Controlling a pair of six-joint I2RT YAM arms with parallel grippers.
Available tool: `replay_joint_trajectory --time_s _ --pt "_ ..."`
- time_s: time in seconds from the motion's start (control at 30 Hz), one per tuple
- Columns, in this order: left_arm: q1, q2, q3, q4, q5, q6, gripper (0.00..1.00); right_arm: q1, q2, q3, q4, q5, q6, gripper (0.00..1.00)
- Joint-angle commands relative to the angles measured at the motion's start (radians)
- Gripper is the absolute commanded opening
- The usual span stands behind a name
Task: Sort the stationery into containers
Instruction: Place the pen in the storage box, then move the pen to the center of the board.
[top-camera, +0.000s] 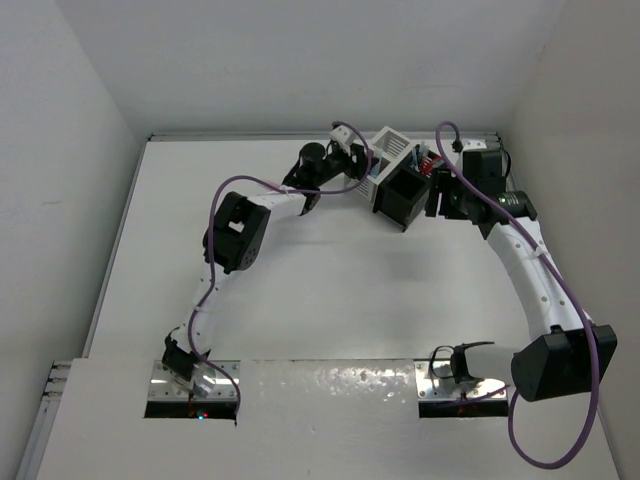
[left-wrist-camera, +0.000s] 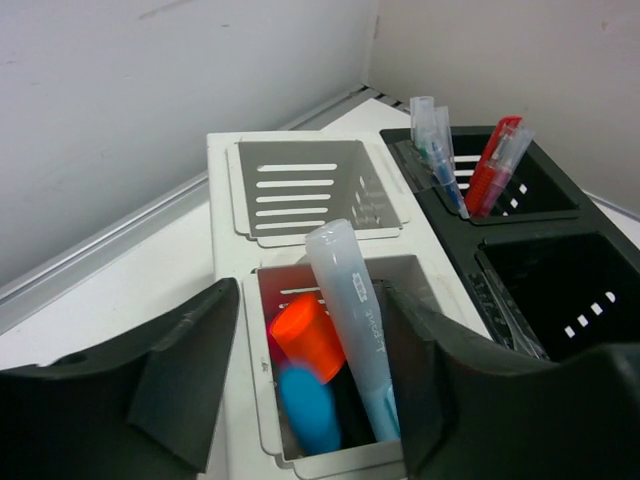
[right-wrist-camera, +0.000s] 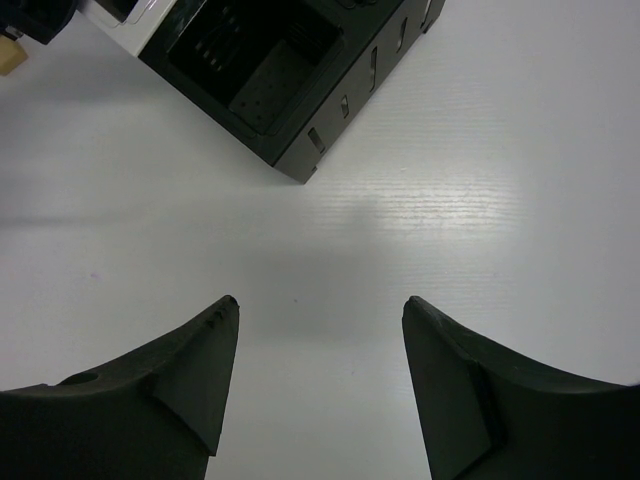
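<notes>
Overhead view: the two joined boxes stand at the far middle of the table (top-camera: 300, 300), with one arm reaching in on each side.

Left tool (left-wrist-camera: 310, 292): released and hanging over the near compartment of the white box (left-wrist-camera: 228, 262). Its dark fingers (left-wrist-camera: 185, 375) stand apart. A pale marker (left-wrist-camera: 350, 300) rises upright between them, with a clear gap on its left side. On its right side we cannot tell whether it is touching or just beside the finger.

In that same compartment we see an orange highlighter (left-wrist-camera: 305, 335) and a blue highlighter (left-wrist-camera: 308, 410), both leaning left of the pale marker. The far white compartment shows only its slotted plate (left-wrist-camera: 310, 190).

Black box (left-wrist-camera: 440, 235): the far compartment holds a red pen (left-wrist-camera: 492, 170) and clear pens (left-wrist-camera: 435, 140), all tilted. We can see slots in the dark near compartment.

Writing: one line of small print runs along the pale marker's barrel, too blurred for us to read. We can make out no brand.

Right tool (right-wrist-camera: 320, 305): released, with nothing between its fingers. It hangs over bare table, and a corner of the black box is just ahead of it.
</notes>
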Motion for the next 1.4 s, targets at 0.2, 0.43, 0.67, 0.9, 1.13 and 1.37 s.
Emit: replay_joint_trajectory --time_s 0.2,0.43,0.67,0.9,1.13,1.37 --pt "0.012 -0.044 0.064 0.006 0.077 0.007 0.72 -0.006 -0.049 0.025 0.004 0.025 0.014 0.66" --pt "0.039 -0.137 0.271 -0.234 0.04 0.019 0.81 -0.006 -0.092 -0.05 0.088 -0.024 0.017 0.66" --pt "0.235 -0.278 0.322 -0.793 -0.165 0.033 0.58 0.002 -0.084 -0.145 0.237 -0.139 0.048 0.67" --pt "0.331 -0.156 0.379 -1.304 -0.33 0.237 0.54 0.01 -0.032 -0.136 0.304 -0.19 0.097 0.67" --pt "0.4 -0.186 0.235 -1.225 -0.108 0.453 0.64 0.017 -0.005 -0.137 0.286 -0.208 0.113 0.66" --pt "0.378 -0.053 0.328 -1.188 -0.201 0.413 0.69 0.02 -0.052 -0.196 0.301 -0.175 0.14 0.66"
